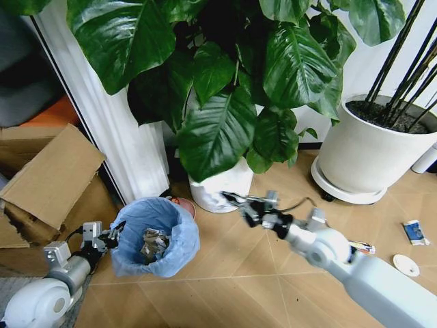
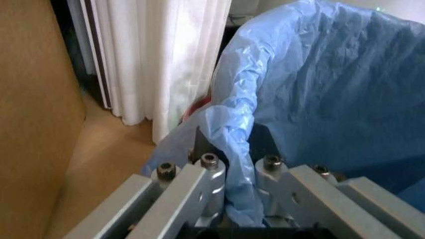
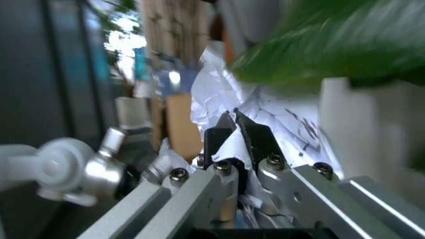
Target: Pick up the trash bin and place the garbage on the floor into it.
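**Bin held at rim; paper in transit**

The trash bin [image 1: 156,236] sits on the floor [image 1: 239,287], near left, paper already inside. Left gripper [image 1: 115,232] fingers [image 2: 211,172] pinch its blue liner rim. Right gripper [image 1: 232,199], right of the bin, clamps a white paper wad [image 3: 232,144]. Recommendation: centre the wad over the opening before letting go. More litter lies far right.

Trash bin [image 1: 156,236] left on floor [image 1: 259,287]; garbage [image 1: 414,232] far right.
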Tool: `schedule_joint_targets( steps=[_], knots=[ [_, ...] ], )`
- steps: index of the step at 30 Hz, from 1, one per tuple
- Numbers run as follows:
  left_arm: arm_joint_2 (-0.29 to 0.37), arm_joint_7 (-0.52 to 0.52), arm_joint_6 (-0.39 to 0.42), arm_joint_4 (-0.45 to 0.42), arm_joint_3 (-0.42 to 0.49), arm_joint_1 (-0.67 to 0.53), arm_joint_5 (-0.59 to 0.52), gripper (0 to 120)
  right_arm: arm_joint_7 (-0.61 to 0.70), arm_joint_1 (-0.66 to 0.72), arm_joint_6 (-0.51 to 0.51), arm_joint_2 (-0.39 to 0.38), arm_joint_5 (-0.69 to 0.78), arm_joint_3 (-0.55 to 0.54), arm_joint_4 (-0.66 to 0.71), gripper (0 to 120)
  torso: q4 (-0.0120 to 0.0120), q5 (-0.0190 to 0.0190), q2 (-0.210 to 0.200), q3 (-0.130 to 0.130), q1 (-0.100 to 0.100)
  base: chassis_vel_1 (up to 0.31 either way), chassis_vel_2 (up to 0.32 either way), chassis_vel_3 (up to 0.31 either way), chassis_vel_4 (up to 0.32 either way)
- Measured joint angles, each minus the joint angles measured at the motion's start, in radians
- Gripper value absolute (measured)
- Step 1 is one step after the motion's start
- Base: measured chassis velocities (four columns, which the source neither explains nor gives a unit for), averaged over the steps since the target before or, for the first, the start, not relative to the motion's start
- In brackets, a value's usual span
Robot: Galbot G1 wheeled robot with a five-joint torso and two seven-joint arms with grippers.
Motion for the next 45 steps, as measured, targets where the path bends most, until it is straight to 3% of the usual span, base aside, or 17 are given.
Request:
schedule_joint_targets(
  steps=[12,26,40,45],
  knots=[
    [0.0,0.0,0.0,-0.002,-0.022,0.008,-0.003,0,-0.041,0.186,0.0,0.143,0.014,-0.226,-0.164,0,-0.0002,0.0003,0.0,0.0,0.0,0.0,0.0,0.0,0.0],
    [-0.006,0.0,0.001,-0.007,-0.023,0.005,-0.005,0,-0.028,0.217,-0.001,0.234,-0.03,-0.327,-0.259,1,-0.0003,0.0004,0.0,0.0,0.0,0.0,0.0,0.0,0.0],
    [-0.012,-0.002,0.005,-0.024,-0.025,0.014,-0.018,0,-0.004,0.235,-0.004,0.293,-0.073,-0.336,-0.35,58,-0.0002,0.0004,0.0,0.0,0.0,0.0,0.0,0.0,0.0],
    [-0.009,-0.003,0.007,-0.024,-0.03,0.015,-0.023,0,-0.003,0.235,-0.004,0.279,-0.074,-0.329,-0.354,70,-0.0001,0.0005,0.0,0.0,0.0,0.0,0.0,0.0,0.0]
  ],
)
